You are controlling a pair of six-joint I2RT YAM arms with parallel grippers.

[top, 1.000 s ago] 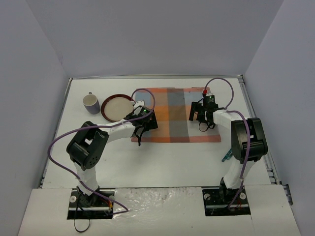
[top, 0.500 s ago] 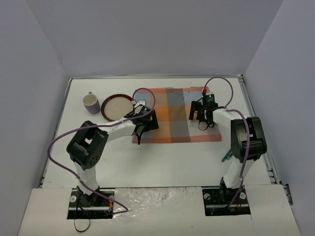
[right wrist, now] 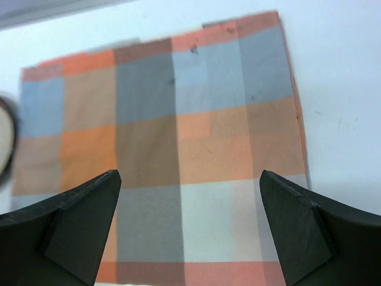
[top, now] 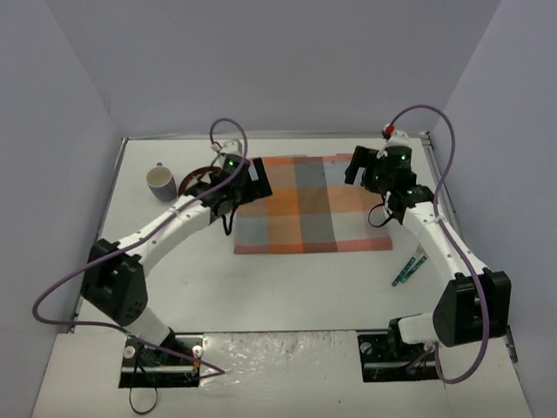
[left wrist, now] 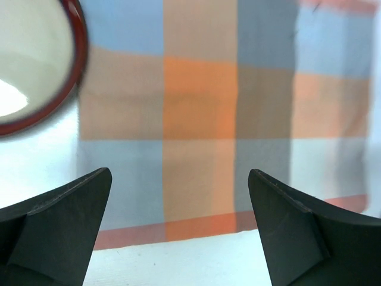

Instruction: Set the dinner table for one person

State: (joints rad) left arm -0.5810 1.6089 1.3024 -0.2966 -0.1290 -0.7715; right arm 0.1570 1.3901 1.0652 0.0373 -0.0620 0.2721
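Observation:
The white dinner table (top: pixel 287 287) carries an orange-and-blue plaid mat (top: pixel 305 205), lying flat at its middle. My left gripper (top: pixel 254 178) hovers open and empty above the mat's left part. My right gripper (top: pixel 359 167) hovers open and empty above its right part. In the left wrist view the gripper (left wrist: pixel 178 232) is spread wide over the mat (left wrist: pixel 202 119) and the bare table (left wrist: pixel 178 262). In the right wrist view the gripper (right wrist: pixel 190 232) is spread wide over the mat (right wrist: pixel 178 149).
A red-rimmed plate (top: pixel 193 185) lies left of the mat, partly hidden by my left arm; it also shows in the left wrist view (left wrist: pixel 36 65). A grey mug (top: pixel 160 183) stands left of it. A teal utensil (top: pixel 406 270) lies near the right edge.
Both grippers have risen from the mat's left and right sides. Both arms are stretched further out. The mat lies where it was.

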